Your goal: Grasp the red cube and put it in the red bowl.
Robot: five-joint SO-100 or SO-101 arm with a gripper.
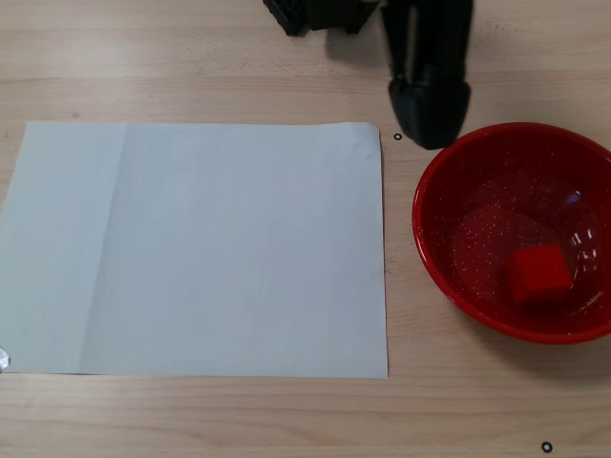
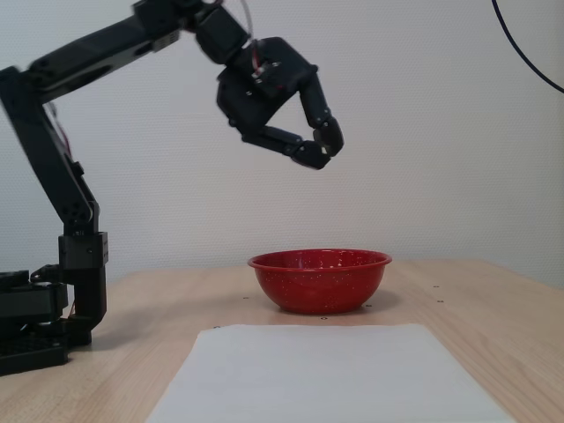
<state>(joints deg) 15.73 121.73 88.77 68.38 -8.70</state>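
The red cube (image 1: 538, 273) lies inside the red bowl (image 1: 449, 172), on its speckled floor toward the right. From the side, the red bowl (image 2: 319, 280) stands on the table and its wall hides the cube. My black gripper (image 2: 321, 152) hangs high above the bowl with its fingertips touching and nothing between them. From above, the gripper (image 1: 430, 110) sits over the table just past the bowl's upper left rim.
A white sheet of paper (image 1: 196, 248) lies flat on the wooden table, left of the bowl. The arm's black base (image 2: 35, 326) stands at the left of the side view. A small black ring (image 1: 546, 446) lies near the front edge.
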